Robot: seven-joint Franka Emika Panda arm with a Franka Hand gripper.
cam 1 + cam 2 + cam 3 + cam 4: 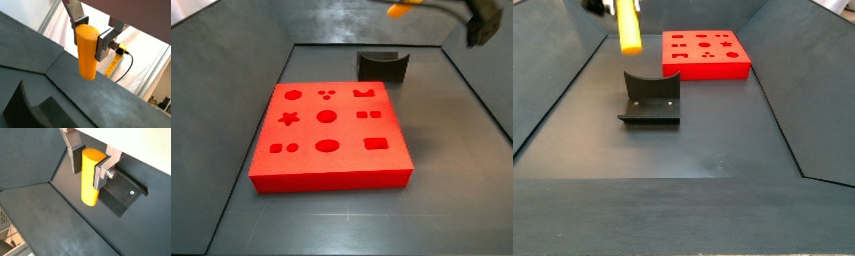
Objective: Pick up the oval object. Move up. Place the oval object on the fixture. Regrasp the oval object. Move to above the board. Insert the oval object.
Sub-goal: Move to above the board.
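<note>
— Looking at the gripper (91, 164) in both wrist views, what does it have?

— Its two silver plates are closed against the oval object (90, 178), a smooth yellow-orange peg. One finger (78, 20) presses one side of the peg's upper end, and the opposite finger (102, 172) presses the other side. Most of the peg (87, 52) hangs out past the fingertips, clear of the dark floor.

— Where is the gripper (617, 8) over the workspace?

— High up. In a side view only the peg (629, 28) and a bit of the gripper show at the frame's upper edge. The fixture (649, 96), a dark bracket on its base plate, stands on the floor below the gripper and a little toward the camera, not touching the peg.

— And the board?

— The red board (331, 135) lies flat on the floor, well apart from the gripper, beyond the fixture (382, 66). In the other side view just an orange tip (400, 9) of the peg is visible beside the dark arm.
</note>
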